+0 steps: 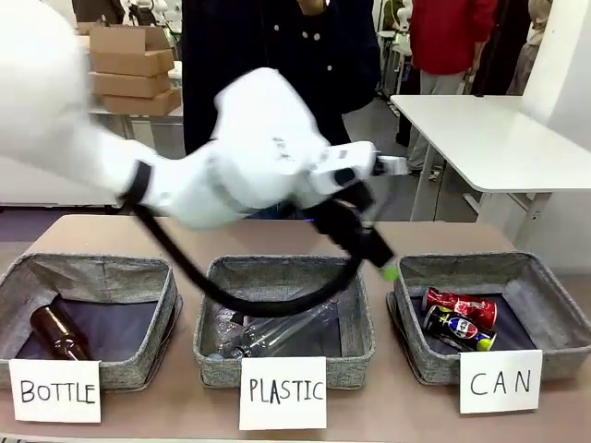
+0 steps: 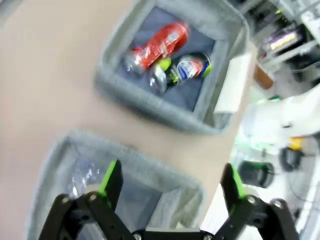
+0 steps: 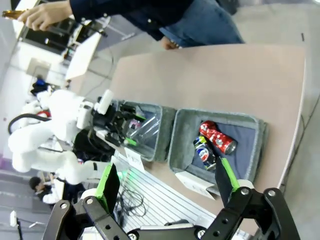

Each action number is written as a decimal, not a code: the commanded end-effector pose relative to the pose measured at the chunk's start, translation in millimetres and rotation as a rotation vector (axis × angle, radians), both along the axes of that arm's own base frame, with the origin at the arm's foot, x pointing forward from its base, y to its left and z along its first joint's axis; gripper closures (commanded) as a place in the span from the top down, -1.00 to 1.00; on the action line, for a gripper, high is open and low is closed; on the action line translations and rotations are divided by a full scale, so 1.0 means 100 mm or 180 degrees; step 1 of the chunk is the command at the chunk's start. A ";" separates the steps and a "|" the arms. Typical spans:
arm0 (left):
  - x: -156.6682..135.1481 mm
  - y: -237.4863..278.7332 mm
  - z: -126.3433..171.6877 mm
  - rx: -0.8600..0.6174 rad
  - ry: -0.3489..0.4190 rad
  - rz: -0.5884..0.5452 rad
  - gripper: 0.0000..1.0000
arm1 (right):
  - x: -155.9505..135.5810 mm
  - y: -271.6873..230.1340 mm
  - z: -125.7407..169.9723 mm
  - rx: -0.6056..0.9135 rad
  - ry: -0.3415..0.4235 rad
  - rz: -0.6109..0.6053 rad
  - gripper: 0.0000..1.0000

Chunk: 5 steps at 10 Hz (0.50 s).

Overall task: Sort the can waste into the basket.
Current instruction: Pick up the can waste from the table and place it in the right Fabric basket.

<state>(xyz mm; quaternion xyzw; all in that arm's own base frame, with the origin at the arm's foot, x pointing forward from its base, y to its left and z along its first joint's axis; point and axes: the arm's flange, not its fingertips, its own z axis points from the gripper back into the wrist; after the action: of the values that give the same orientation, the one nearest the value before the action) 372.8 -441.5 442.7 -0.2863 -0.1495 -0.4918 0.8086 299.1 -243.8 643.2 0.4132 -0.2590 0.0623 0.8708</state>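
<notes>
The bench (image 1: 277,235) carries three grey baskets in a row, each with one white card on its near wall. The left arm (image 1: 231,152) reaches across the middle, and its left gripper (image 1: 383,263) hangs with its jaws wide apart and nothing between them, above the gap between the middle basket and the one marked "CAN".

The CAN basket (image 1: 545,355) sits just beside and below that gripper, on its right-hand side in the front view. Two cans lie in it, side by side and touching: one red can (image 1: 460,305) farther from the card, one dark blue can (image 1: 459,329) nearer it. In the left wrist view the same pair lies ahead of the open fingers (image 2: 111,176), well clear of them.

The PLASTIC basket (image 1: 355,355) lies below and to the gripper's other side, holding clear plastic items whose count I cannot tell. The BOTTLE basket (image 1: 28,277) is farthest from it, with one brown bottle (image 1: 60,334) inside.

The right gripper (image 3: 167,182) is high over the bench, jaws spread and empty, the CAN basket beyond its fingertips.
</notes>
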 end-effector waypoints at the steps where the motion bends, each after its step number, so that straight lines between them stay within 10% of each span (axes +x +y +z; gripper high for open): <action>1: -0.23 0.98 0.25 -0.0095 0.0052 0.0411 1.00 | 0.27 0.66 -0.10 -0.0224 0.0027 0.0466 1.00; 5: -0.38 2.74 0.57 -0.0597 0.0378 0.1540 1.00 | 0.49 2.72 -0.63 -0.0203 0.0330 0.1484 1.00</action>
<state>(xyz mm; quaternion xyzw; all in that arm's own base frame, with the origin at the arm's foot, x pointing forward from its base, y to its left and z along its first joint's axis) 347.9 -191.3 497.3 -0.3470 -0.2205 -0.2751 0.8691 353.2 12.6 577.1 0.4210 -0.0993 0.2522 0.8656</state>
